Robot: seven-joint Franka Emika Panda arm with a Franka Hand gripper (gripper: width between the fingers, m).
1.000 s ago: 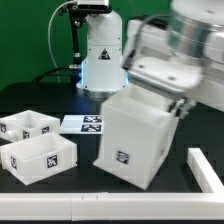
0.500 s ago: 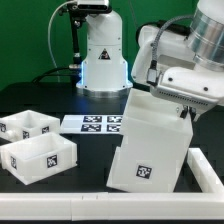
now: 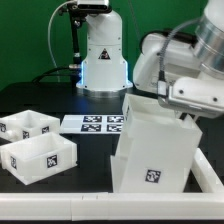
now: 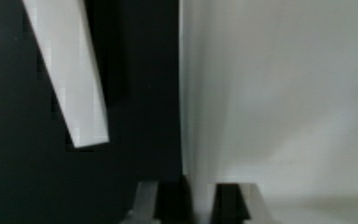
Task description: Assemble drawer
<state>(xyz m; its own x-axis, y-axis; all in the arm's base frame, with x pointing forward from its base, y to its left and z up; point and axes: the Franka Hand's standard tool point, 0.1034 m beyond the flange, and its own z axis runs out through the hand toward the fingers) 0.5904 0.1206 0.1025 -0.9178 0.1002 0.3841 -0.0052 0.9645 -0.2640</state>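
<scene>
White glossy arm (image 3: pixel 165 58), rounded housings, grey joint bands. Black cable (image 3: pixel 75 30) by base (image 3: pixel 103 55). End effector (image 4: pixel 194 205) fingers (image 4: pixel 234 200) dark grey.

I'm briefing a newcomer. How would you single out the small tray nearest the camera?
Find the white cube shell on the exterior view's right, then look across the black table to the exterior view's left. There the front tray sits before a back tray; both show black-and-white square tags on their walls.
</scene>
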